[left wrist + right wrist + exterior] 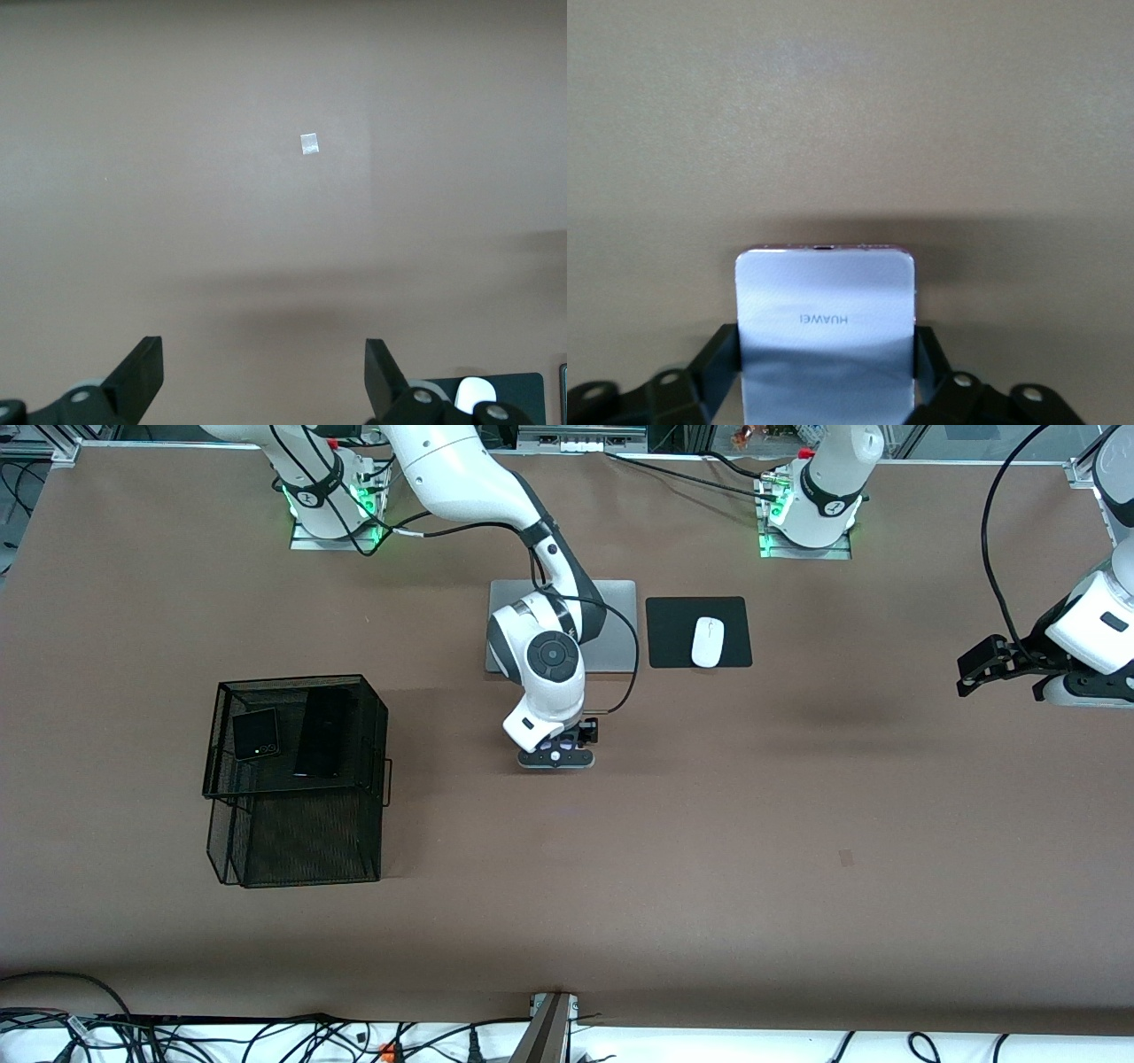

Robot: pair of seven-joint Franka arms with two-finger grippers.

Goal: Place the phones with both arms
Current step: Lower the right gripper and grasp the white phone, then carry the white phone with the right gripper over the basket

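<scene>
My right gripper (565,744) is low over the table's middle, nearer the front camera than the laptop. In the right wrist view its fingers (719,354) are on both sides of the pale lavender-white phone (825,332), and the right gripper (825,372) is closing on it. I cannot tell whether the phone rests on the table. The small squarish black phone (256,735) and the long slim black phone (321,733) lie on the upper shelf of a black wire rack (296,784). My left gripper (967,675) waits open and empty in the air at the left arm's end of the table, with its fingers (142,372) wide apart.
A silver laptop (611,624) lies near the arm bases, partly hidden by the right arm. Beside it a white mouse (707,641) sits on a black pad (735,615); both also show in the left wrist view (474,394). A small white patch (309,143) marks the table.
</scene>
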